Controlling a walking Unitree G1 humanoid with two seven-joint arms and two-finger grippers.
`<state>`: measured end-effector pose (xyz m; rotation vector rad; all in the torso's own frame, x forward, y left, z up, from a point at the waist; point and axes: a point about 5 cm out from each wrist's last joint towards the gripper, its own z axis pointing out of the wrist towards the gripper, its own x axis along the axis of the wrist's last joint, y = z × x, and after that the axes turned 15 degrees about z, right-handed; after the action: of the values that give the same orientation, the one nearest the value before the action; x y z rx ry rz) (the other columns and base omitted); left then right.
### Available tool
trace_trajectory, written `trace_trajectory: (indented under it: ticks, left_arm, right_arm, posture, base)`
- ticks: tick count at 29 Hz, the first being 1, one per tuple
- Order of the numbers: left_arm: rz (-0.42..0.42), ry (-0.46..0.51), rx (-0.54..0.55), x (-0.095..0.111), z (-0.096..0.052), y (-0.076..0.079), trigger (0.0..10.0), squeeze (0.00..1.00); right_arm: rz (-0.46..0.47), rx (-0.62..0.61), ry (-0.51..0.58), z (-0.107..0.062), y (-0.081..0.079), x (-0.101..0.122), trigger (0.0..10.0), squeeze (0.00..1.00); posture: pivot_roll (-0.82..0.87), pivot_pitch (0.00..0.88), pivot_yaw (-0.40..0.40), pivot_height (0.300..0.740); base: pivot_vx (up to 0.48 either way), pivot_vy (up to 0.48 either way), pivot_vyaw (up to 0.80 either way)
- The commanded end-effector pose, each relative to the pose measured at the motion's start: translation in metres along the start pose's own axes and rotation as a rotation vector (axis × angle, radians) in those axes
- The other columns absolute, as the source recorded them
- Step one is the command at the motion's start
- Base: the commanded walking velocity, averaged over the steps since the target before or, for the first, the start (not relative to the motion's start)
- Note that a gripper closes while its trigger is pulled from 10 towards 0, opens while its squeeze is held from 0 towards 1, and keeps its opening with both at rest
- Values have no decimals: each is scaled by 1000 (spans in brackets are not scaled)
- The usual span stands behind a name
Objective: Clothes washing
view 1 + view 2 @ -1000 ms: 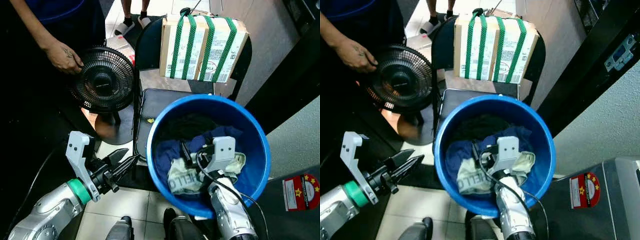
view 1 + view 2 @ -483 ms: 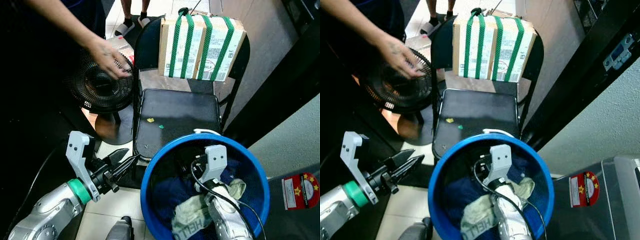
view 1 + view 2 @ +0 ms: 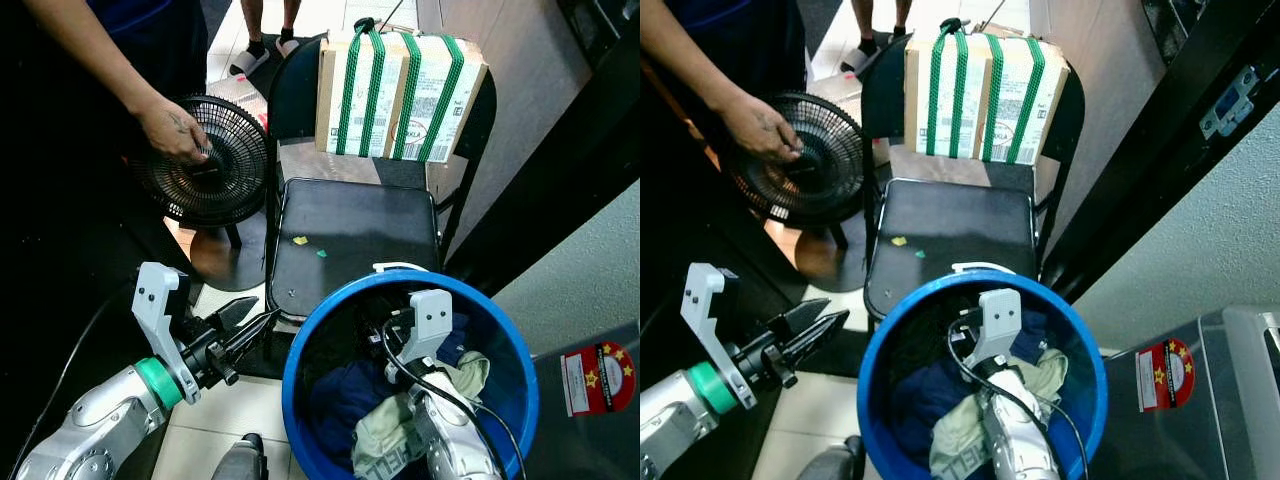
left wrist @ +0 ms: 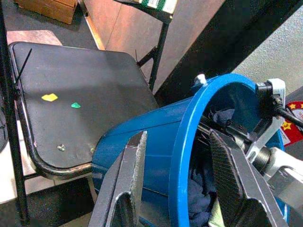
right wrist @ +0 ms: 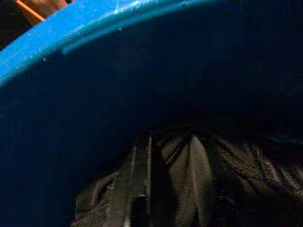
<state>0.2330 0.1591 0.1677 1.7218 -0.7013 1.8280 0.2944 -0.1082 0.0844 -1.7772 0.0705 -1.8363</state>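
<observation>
A blue bucket [image 3: 296, 352] holding clothes sits close in front of me, just past the near edge of a black chair seat [image 3: 350, 235]. Inside lie a dark blue garment [image 3: 340, 392] and a pale green cloth with lettering [image 3: 385, 442]. My right arm reaches down into the bucket, its white wrist mount [image 3: 430, 312] near the far rim. In the right wrist view I make out dark cloth [image 5: 199, 165] against the blue inner wall [image 5: 71, 94]. My left gripper [image 3: 265, 308] is open, just left of the bucket and apart from it; the left wrist view has the bucket's rim [image 4: 182, 142] between its fingers.
A cardboard box with green straps [image 3: 400, 90] rests against the chair's backrest. A person's hand [image 3: 172, 130] holds a black fan [image 3: 215, 175] on the floor at left. Another person's feet show at the top. A grey appliance with a red sticker [image 3: 1165, 375] is at right.
The bucket came off the chair seat towards me with my right arm inside it. The person's hand shifted on the fan. My left arm stayed put.
</observation>
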Motion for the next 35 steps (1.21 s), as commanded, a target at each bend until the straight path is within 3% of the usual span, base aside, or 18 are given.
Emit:
trace_trajectory:
  ticks: [1, 10, 21, 24, 26, 29, 30, 32, 35]
  left_arm:
    - [-28, -27, -5, -8, -3, 1, 10000, 0]
    - [-22, -23, 20, -10, -3, 1, 10000, 0]
    - [-37, 6, 37, -9, 3, 4, 10000, 0]
    - [-51, 19, 41, -9, 5, 5, 10000, 0]
    - [-51, 19, 41, -9, 5, 5, 10000, 0]
    - [-67, 30, 22, -10, 10, 6, 10000, 0]
    - [-67, 30, 22, -10, 10, 6, 10000, 0]
    - [-78, 42, 8, -10, 14, 9, 10000, 0]
    - [-86, 47, 12, -10, 15, 10, 10000, 0]
  right_arm:
    - [30, -5, -10, -3, 0, -5, 0, 0]
    - [85, -13, 18, 2, -2, -1, 0, 0]
    - [207, 34, 100, 31, -25, 22, 0, 0]
    - [330, 21, 140, 47, -33, 36, 0, 0]
    - [330, 21, 140, 47, -33, 36, 0, 0]
    - [413, 77, 232, 83, -56, 77, 0, 0]
    - [413, 77, 232, 83, -56, 77, 0, 0]
    - [451, 120, 288, 104, -70, 107, 0, 0]
    - [466, 146, 323, 114, -78, 126, 0, 0]
  posture:
    - [126, 228, 62, 740]
    - [123, 222, 57, 740]
    - [119, 213, 39, 740]
    - [109, 201, 38, 740]
    - [109, 201, 38, 740]
    - [90, 206, 44, 740]
    - [90, 206, 44, 740]
    - [85, 197, 44, 740]
    - [87, 190, 39, 740]
  base:
    - [0, 0, 0]
    - [0, 0, 0]
    - [0, 0, 0]
    - [0, 0, 0]
    - [0, 0, 0]
    - [0, 0, 0]
    - [0, 0, 0]
    - [0, 0, 0]
    - [0, 0, 0]
